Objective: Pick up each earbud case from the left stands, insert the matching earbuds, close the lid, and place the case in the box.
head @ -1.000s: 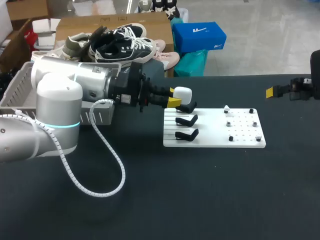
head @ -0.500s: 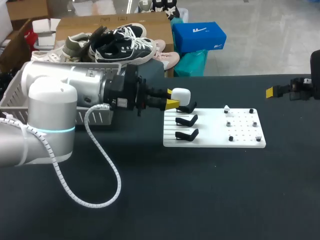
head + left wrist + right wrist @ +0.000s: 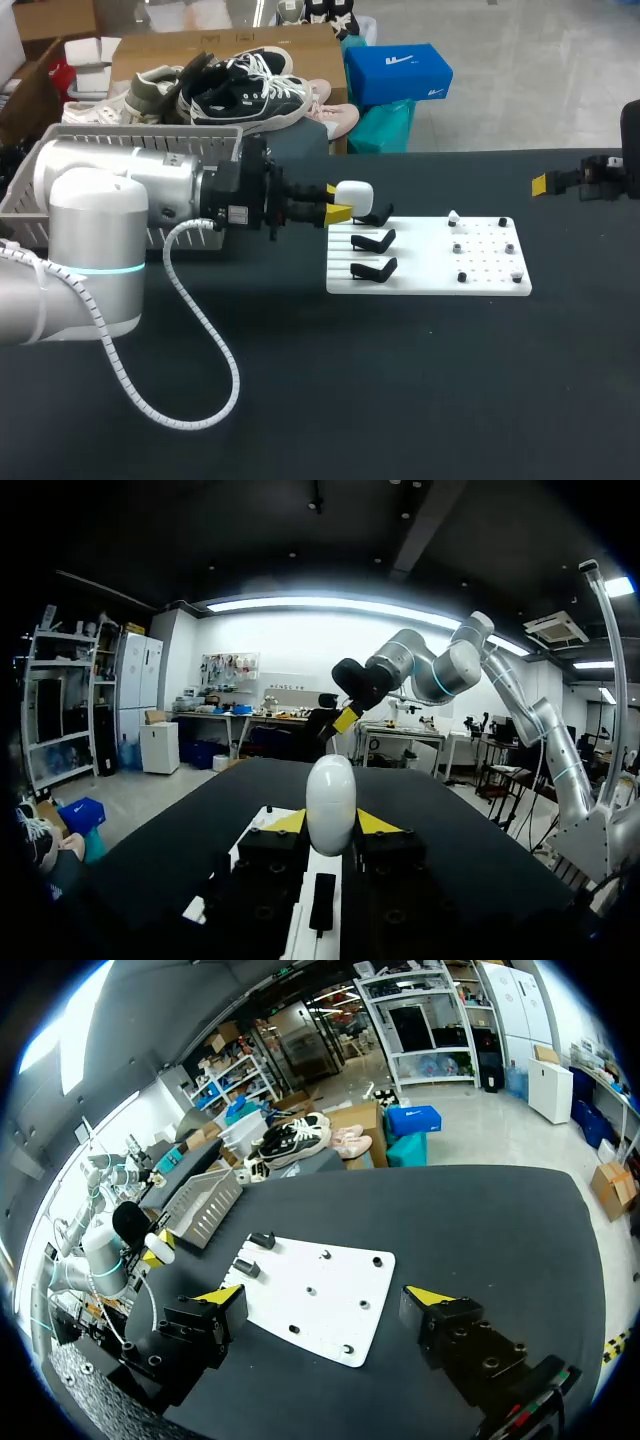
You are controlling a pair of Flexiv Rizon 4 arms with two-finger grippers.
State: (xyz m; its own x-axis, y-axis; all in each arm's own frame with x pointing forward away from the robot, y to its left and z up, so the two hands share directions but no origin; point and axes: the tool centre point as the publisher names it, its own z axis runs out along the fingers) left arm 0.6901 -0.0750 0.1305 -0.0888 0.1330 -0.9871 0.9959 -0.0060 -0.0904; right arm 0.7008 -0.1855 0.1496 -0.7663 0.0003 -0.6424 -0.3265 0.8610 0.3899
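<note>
Your left hand [image 3: 338, 203] is closed on the white earbud case [image 3: 355, 192]. Its two yellow-tipped fingers [image 3: 378, 822] press the case from opposite sides, and the left wrist view shows the case upright between them with its rounded top above the tips. The hand holds the case above the bench [image 3: 400, 400], just left of and slightly above the farthest of the three black stands [image 3: 373, 240]. You cannot tell from these views whether the case is quite free of that stand. The two nearer stands hold no case.

The stands sit in a row along the left side of a white board [image 3: 430, 262], which lies flat on the bench. On the right part of the board is a grid of small pegs [image 3: 457, 247]. A few carry something pale on top, too small to make out.

Left of the hand, your left arm comes in low over the bench, and its white coiled cable [image 3: 200, 340] droops down onto the surface. Behind the arm, at the far left, is the grey slatted basket [image 3: 140, 128].

Your right hand [image 3: 327, 1296] is well apart from all this, out at the far right above the bench. Its fingers are spread wide with nothing between them, and the white board lies ahead of it.
</note>
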